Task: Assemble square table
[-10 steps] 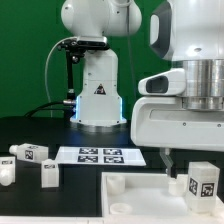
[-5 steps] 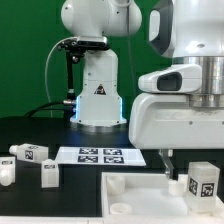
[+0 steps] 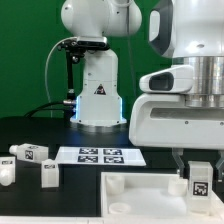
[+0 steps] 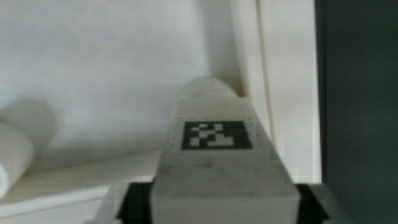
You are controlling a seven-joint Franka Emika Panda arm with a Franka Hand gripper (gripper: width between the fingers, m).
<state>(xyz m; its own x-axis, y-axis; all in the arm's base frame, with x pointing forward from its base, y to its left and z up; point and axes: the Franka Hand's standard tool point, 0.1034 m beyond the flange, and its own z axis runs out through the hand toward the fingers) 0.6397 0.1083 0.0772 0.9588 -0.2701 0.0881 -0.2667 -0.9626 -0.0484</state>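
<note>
Green backdrop and a black table frame the scene, with the white robot base (image 3: 97,95) standing at the middle of the exterior view.

One leg (image 3: 201,182) stands upright on the tabletop (image 3: 135,195), at the lower right of the exterior view, with its marker tag facing the camera. In the wrist view the same leg (image 4: 217,150) sits just beside the raised rim (image 4: 281,90), with the black table beyond it.

The gripper (image 3: 200,172) is down over this leg. Its jaws are partly closed, one on each side, and in the wrist view the dark finger pads (image 4: 135,203) sit against the leg's flanks with no gap showing. It looks like a grip on the leg, though how firm it is cannot be judged.

Further out, the marker board (image 3: 100,155) lies flat at centre. Three other legs (image 3: 30,152) lie loose near the left edge, well apart from the tabletop.

The main risk appears to be the closeness of the rim. If the leg is lifted or turned at a slight tilt, its lower edge could catch the rim and twist in the pads. A light or off-centre hold would let it slip or rock. Nothing visible pins the tabletop, so a snag might drag the whole piece across the table and spoil the alignment needed for fitting the leg.
</note>
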